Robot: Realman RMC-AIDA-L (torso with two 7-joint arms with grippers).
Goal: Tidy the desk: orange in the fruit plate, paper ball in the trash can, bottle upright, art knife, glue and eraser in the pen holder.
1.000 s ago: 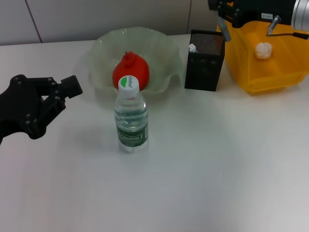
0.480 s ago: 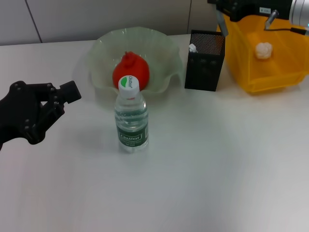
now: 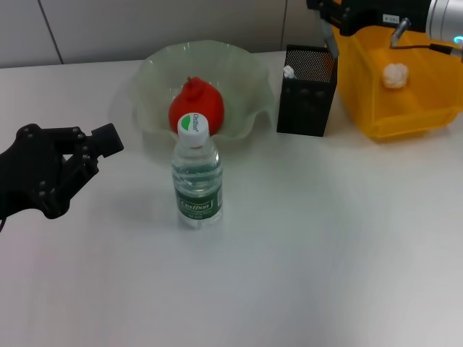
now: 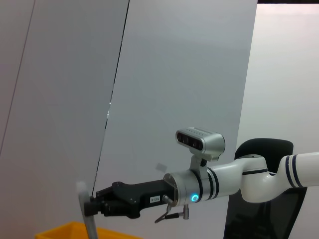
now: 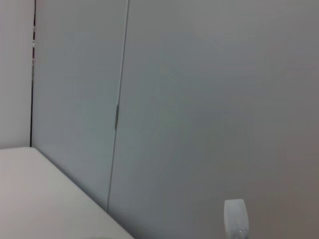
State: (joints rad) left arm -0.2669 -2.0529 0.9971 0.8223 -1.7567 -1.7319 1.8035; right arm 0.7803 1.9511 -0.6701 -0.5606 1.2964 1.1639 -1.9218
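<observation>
Head view: desk w/ both grippers hovering.
Right gripper (image 3: pixel 331 29) hanging above pen holder (image 3: pixel 307 90), grip state unclear; left gripper (image 3: pixel 101 139) idling beside upright bottle (image 3: pixel 196 176), fingers unclear too; orange (image 3: pixel 195 105) sitting in fruit plate (image 3: pixel 155 69).

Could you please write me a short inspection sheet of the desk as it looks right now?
Surface: white table, bare in front.
Orange: orange lies in the fruit plate.
Bottle: bottle stands upright, cap on, in front of the plate.
Paper ball: paper ball lies inside the trash can.
Pen holder: pen holder stands between plate and trash can; something white shows at its rim, contents otherwise unclear.
Eraser, art knife, glue: not seen on the table.
Clutter: nothing seen.
End effectors: left end effector hovers over the table's left side; right end effector is high behind the pen holder.
Cables: nothing seen.
Surroundings: grey wall panels behind.
</observation>
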